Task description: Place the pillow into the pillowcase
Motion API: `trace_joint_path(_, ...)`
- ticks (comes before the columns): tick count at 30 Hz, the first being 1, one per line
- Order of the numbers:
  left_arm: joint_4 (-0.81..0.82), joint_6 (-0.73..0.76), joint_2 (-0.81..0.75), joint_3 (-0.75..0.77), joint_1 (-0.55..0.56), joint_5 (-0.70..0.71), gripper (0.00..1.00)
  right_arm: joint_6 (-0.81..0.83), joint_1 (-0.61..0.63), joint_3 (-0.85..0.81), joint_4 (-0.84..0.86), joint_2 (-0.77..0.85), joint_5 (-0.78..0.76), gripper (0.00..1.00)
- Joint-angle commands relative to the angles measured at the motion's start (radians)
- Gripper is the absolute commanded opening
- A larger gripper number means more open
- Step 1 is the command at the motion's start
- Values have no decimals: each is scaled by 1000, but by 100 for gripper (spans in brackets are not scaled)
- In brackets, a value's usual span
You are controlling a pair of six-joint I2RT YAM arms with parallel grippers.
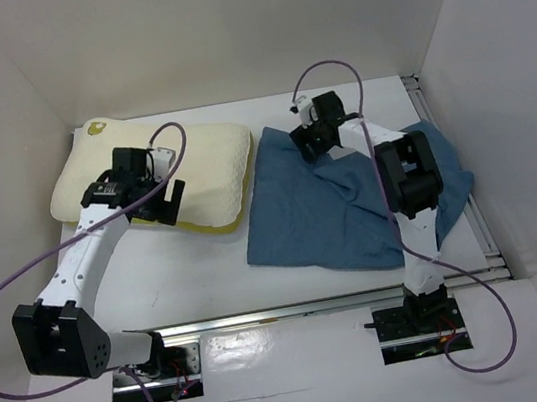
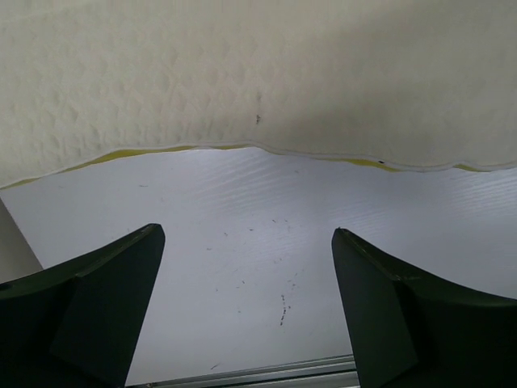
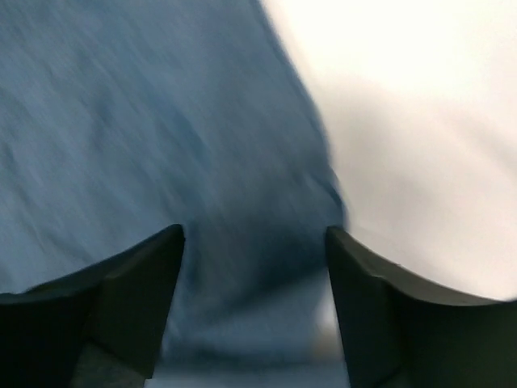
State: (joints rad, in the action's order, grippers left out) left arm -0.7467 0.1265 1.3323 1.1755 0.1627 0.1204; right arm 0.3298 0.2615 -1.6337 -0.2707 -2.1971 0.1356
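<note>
**Both grippers spread wide, pillow and pillowcase lying side by side**

On my left wrist feed, the left gripper (image 2: 246, 233) has its two dark fingers (image 2: 105, 307) well apart with nothing between them, only bare white table (image 2: 258, 267) below. Just past the fingertips lies the near edge of the pillow (image 2: 258, 73), with its yellow edge band (image 2: 137, 153) showing where it meets the table.

On the right wrist feed, the right gripper (image 3: 254, 232) is also spread, and I see nothing pinched. The picture is blurred. Blue pillowcase (image 3: 145, 121) cloth fills the left and centre under the fingers, and its edge runs down towards the right finger (image 3: 404, 315).

From the top camera, the left gripper (image 1: 170, 202) hangs over the pillow's (image 1: 212, 164) near long side, at the back left of the table (image 1: 188, 274). A small yellow mark (image 1: 96, 129) sits at the pillow's far left corner. The right gripper (image 1: 305, 141) is over the far left corner of the pillowcase (image 1: 320, 208), which lies flat and wrinkled just right of the pillow. I can't tell whether the two touch.
</note>
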Motion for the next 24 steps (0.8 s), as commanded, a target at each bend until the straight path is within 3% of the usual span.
trace_joint_path(1,-22,-13,4,70,5,-128,99,-28,-102,50,-10,210,16,80)
trace_joint_path(7,-43,36,56,168,118,-228,99,-46,-153,150,-156,447,61,85)
trace_joint_path(10,-43,88,99,191,187,-237,97,-46,-172,222,-220,526,21,71)
trace_joint_path(12,-29,104,148,225,233,-257,94,-37,-197,285,-240,569,-2,53)
trace_joint_path(14,-20,113,189,256,277,-266,84,-37,-229,314,-268,583,-11,40)
trace_joint_path(15,-29,113,240,298,288,-298,80,-37,-240,324,-280,583,-11,27)
trace_joint_path(16,-29,113,266,320,300,-310,75,-37,-251,333,-291,583,-11,19)
trace_joint_path(17,-40,123,293,363,320,-321,52,-47,-264,348,-315,583,-27,0)
trace_joint_path(19,-40,124,376,412,339,-333,31,-70,-275,357,-344,573,-39,0)
trace_joint_path(21,-49,142,428,459,353,-344,18,-80,-292,377,-355,573,-39,0)
trace_joint_path(24,-40,153,513,533,362,-364,6,-89,-303,405,-375,583,-50,0)
